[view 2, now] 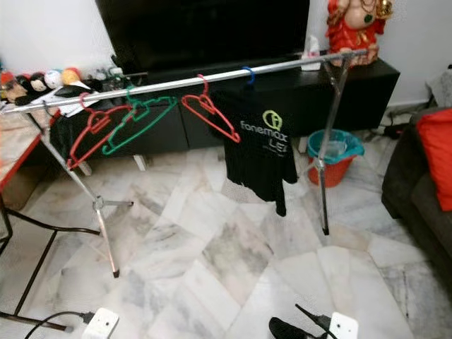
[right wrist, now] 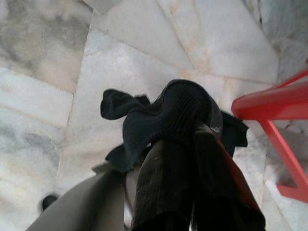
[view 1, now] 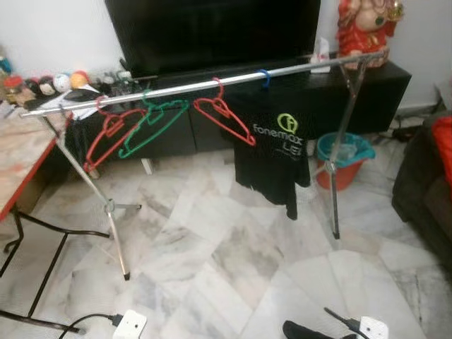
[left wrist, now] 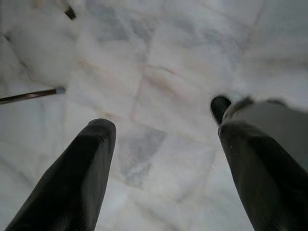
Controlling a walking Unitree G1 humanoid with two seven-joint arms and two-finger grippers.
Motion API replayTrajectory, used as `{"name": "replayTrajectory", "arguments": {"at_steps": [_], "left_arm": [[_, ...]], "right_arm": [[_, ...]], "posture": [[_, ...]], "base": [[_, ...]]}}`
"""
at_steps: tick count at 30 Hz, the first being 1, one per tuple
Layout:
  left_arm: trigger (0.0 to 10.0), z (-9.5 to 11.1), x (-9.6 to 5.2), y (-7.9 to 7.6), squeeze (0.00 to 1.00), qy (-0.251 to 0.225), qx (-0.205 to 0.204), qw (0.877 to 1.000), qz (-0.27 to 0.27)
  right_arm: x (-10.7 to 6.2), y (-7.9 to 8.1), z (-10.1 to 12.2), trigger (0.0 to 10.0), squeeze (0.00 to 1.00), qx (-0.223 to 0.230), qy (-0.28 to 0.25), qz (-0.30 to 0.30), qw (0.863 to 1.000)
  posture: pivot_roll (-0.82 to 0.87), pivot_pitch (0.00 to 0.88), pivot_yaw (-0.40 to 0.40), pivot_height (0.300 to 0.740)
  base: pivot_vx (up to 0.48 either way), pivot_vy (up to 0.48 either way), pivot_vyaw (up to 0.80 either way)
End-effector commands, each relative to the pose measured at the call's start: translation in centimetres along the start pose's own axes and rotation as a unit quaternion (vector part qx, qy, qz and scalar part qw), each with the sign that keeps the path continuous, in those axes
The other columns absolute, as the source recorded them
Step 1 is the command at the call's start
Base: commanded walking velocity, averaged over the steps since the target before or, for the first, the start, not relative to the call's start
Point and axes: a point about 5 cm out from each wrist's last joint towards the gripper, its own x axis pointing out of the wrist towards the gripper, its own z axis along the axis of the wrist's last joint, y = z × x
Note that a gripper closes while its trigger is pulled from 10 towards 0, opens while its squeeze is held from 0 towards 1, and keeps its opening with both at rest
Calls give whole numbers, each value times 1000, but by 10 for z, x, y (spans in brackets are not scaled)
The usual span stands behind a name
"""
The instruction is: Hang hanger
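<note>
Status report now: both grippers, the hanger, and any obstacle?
Left gripper open, empty. Right gripper shut on red hanger with dark cloth. Rail ahead, path open.

Red hangers [view 1: 107, 136], one green hanger [view 1: 151, 121], black printed shirt [view 1: 272, 145], grey-veined marble floor [view 1: 212, 261].

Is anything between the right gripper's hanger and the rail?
Nothing visible stands between the right gripper with its red hanger and the rail; bare floor lies before it, with free rail right of the black T-shirt.

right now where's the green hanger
The green hanger hangs on the silver rail towards the robot's left in the head views, between two red hangers, well left of the black t-shirt.
</note>
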Motion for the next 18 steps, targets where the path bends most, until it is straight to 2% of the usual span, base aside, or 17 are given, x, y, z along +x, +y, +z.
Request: {"name": "replayTrajectory", "arguments": {"at_steps": [1,2,11,18], "left_arm": [[10000,-9,-2,5,0,16,-3,1000,5],[10000,-10,-2,5,0,17,-4,1000,5],[10000,-10,-3,5,0,18,-4,1000,5],[10000,-10,-3,5,0,16,-3,1000,5]], "right_arm": [[-1,11,0,10000,0,6,-3,12,1000],[-1,11,0,10000,0,6,-3,13,1000],[-1,12,1,10000,0,4,-3,15,1000],[-1,12,1,10000,0,3,-2,15,1000]], "posture": [[-255,0,95,740],[-255,0,95,740],[-254,0,94,740],[-254,0,94,740]], "base": [[0,0,0],[0,0,0],[0,425,0],[0,0,0]]}}
